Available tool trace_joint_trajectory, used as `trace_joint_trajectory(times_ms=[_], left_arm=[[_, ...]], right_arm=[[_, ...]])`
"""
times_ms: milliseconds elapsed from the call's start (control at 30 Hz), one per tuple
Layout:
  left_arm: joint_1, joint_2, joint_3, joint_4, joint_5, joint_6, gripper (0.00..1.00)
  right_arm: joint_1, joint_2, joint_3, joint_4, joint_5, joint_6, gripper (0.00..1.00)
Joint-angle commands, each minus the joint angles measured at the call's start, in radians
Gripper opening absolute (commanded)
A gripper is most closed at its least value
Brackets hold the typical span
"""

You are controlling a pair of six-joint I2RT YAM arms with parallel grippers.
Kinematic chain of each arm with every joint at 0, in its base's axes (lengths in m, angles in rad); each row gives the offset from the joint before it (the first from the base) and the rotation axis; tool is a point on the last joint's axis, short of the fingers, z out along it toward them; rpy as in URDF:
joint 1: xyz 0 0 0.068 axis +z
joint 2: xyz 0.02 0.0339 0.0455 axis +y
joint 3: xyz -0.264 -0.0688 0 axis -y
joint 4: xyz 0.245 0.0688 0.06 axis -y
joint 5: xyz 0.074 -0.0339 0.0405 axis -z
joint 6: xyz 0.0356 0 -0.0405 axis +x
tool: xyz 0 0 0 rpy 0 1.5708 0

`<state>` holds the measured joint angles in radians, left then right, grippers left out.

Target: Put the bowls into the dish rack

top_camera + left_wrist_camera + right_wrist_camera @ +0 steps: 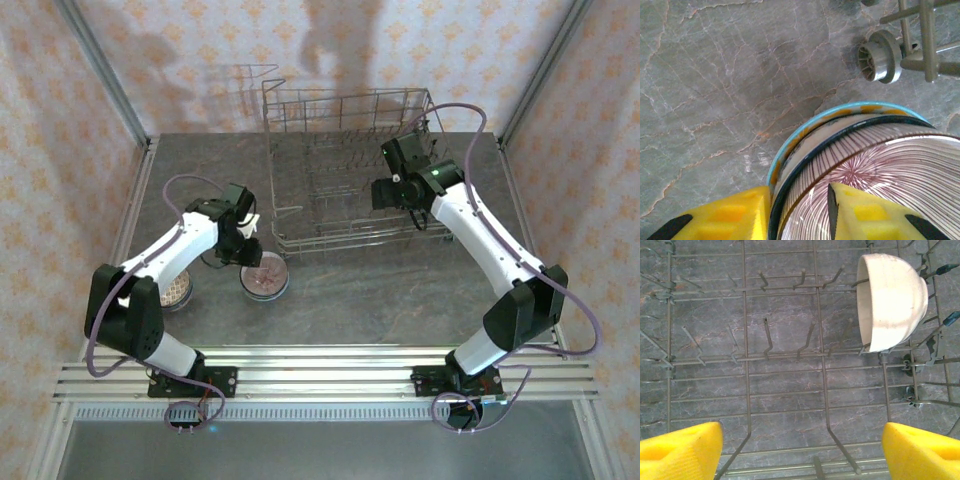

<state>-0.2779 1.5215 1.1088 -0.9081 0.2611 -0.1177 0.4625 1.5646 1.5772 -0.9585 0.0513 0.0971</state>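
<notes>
A stack of bowls (265,278) stands on the table just in front of the dish rack (350,170). Its top bowl (890,170) has purple radiating lines and a dark rim, and it sits in a blue-rimmed orange bowl (805,127). My left gripper (796,192) straddles the top bowl's rim, one yellow finger outside and one inside, with a gap left at the inner wall. Another patterned bowl (177,291) sits under the left arm. My right gripper (802,450) hangs wide open over the rack's wires (745,365). A cream bowl (890,300) leans on its side between the tines.
The rack's grey roller foot (880,62) rests on the marble table (715,75) close to the stack. Papered walls and metal posts enclose the table (380,290), and an aluminium rail (320,375) runs along its near edge.
</notes>
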Motion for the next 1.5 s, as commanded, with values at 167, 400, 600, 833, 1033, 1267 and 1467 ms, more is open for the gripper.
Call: trace_joint_trajectory(times_ms=[167,400,600,833,1033,1267,1467], left_arm=[[-0.013,0.004,0.019,0.014,-0.055,-0.016,0.23],[-0.018,-0.059,-0.004,0.011,-0.062,-0.086,0.14],[-0.024,-0.131,-0.028,-0.002,-0.058,-0.152,0.12],[-0.025,-0.140,-0.053,-0.035,-0.084,-0.198,0.12],[-0.024,-0.138,-0.081,-0.022,-0.097,-0.241,0.13],[-0.024,-0.127,-0.096,-0.007,-0.095,-0.279,0.19],[-0.024,-0.163,-0.084,-0.023,-0.101,-0.306,0.35]], right_arm=[[0.007,0.018,0.007,0.020,-0.001,-0.003,0.81],[0.007,0.026,0.017,0.029,-0.010,-0.014,0.80],[0.007,0.029,0.021,0.036,-0.017,-0.024,0.80],[0.007,0.032,0.023,0.040,-0.037,-0.028,0.80],[0.006,0.029,0.012,0.041,-0.040,-0.030,0.80],[0.007,0.027,0.001,0.043,-0.045,-0.028,0.80],[0.008,0.025,-0.001,0.041,-0.043,-0.030,0.80]])
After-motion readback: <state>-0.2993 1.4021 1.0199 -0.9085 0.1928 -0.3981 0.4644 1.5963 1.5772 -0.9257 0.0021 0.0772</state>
